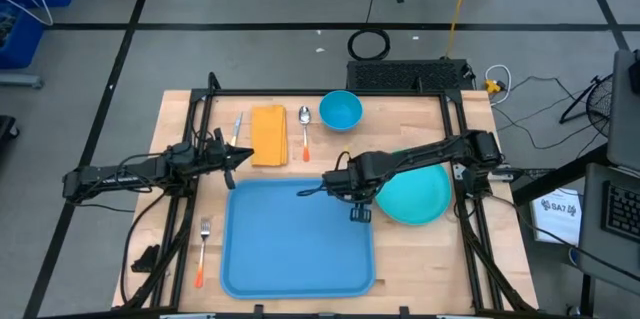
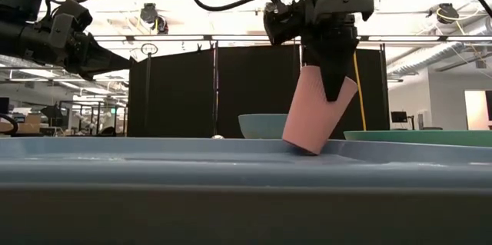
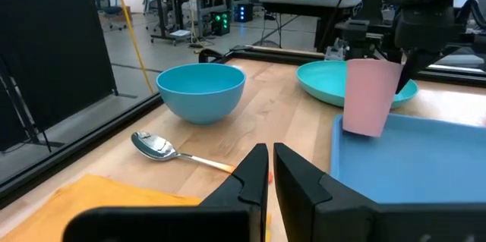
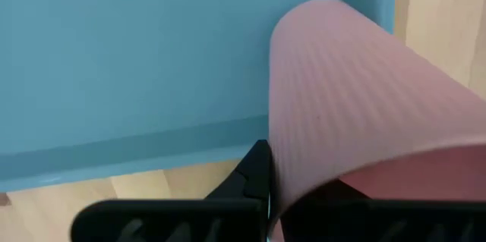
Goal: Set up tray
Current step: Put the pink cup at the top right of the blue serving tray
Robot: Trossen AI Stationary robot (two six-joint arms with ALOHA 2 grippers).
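Note:
The light-blue tray (image 1: 295,239) lies flat on the table's near middle. A pink ribbed cup (image 2: 315,114) stands tilted at the tray's far right corner (image 3: 345,124), its mouth leaning toward the teal plate. My right gripper (image 2: 332,84) comes down on the cup from above and is shut on its rim. In the high view the gripper hides the cup. My left gripper (image 1: 240,155) hovers shut above the table beside the orange napkin (image 1: 268,135), left of the tray's far edge, touching nothing. My right gripper holds the pink cup by its upper rim (image 4: 304,185), one finger inside the mouth and one (image 4: 254,174) outside against the wall. The fingers point down from above. The cup is tilted, and its base edge (image 2: 306,147) seems to touch the tray's floor near the rim.
A teal plate (image 1: 415,196) lies right of the tray, under my right arm. A blue bowl (image 1: 340,111), a spoon (image 1: 305,129) and a knife (image 1: 237,127) lie along the far side. A fork (image 1: 203,249) lies left of the tray. A black frame borders the table.

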